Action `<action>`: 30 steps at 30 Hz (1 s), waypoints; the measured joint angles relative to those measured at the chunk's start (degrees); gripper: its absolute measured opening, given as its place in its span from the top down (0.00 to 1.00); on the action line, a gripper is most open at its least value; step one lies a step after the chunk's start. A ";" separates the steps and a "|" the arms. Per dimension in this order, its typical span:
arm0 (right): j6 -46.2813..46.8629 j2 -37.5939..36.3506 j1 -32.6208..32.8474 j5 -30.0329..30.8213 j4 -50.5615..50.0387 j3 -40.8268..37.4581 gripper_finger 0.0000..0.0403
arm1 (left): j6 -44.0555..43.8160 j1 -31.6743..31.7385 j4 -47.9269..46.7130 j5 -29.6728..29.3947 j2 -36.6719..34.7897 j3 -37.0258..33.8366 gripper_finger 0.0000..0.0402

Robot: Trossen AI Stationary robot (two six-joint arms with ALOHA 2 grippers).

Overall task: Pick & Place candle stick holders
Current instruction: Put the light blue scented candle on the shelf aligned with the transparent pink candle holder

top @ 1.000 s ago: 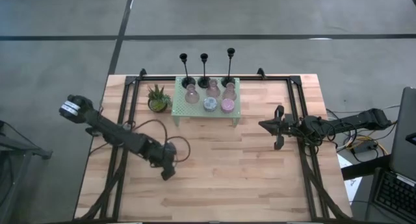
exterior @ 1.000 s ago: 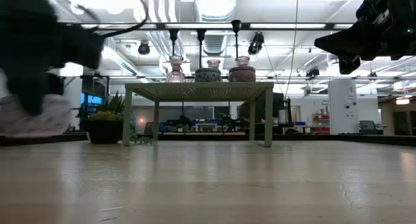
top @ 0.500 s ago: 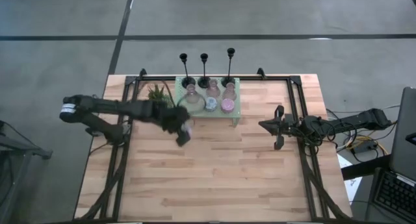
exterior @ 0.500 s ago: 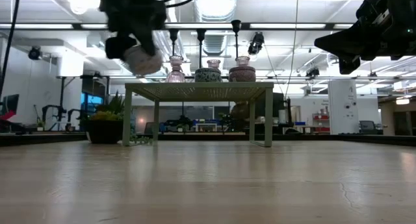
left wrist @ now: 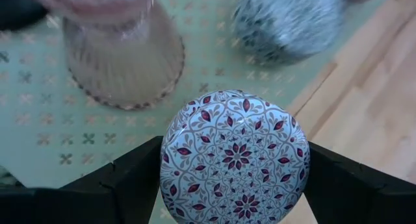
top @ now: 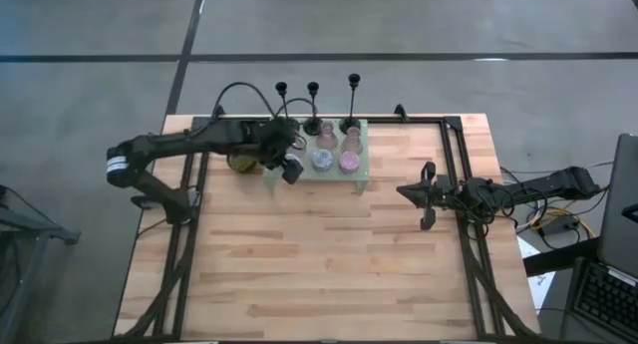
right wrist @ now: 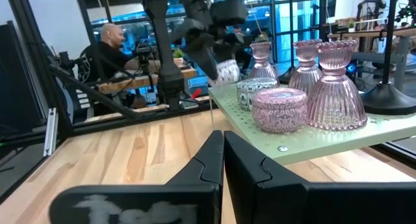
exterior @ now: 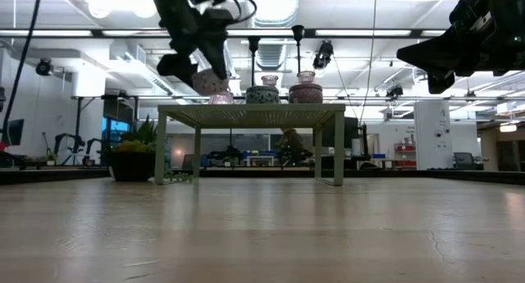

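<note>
left gripper: over the front-left corner of the mint-green perforated shelf, fingers clamped on either side of a short round patterned holder
held holder vs shelf: above the shelf edge, partly over shelf, partly over wood table; not set down, judging by low view
key relation: free shelf surface lies directly under the jaws; move looks like a straight drop, holder axis clearly tilted
nearest neighbours: ribbed pink glass holder just beside; blue-grey patterned holder near, other side
risk: tight gap to pink glass on lowering; corner placement could overhang
behind: three tall black candlesticks at back edge, clear of path
plant: left of shelf, under the left arm
right gripper: parked at right side of table, well apart from shelf, fingers pressed together
</note>
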 joint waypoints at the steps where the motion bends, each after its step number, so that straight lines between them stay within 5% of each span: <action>1: 0.00 0.00 0.00 0.00 0.00 0.00 0.98 | 0.02 0.15 -0.85 0.02 0.99 0.48 0.21; 18: -0.01 0.00 0.00 0.01 0.00 0.00 0.98 | 2.51 0.69 -9.21 -4.19 9.71 12.15 0.21; 30: 0.00 0.00 -0.02 0.00 0.00 0.00 0.98 | 2.92 0.66 -9.60 -5.31 11.90 10.59 0.21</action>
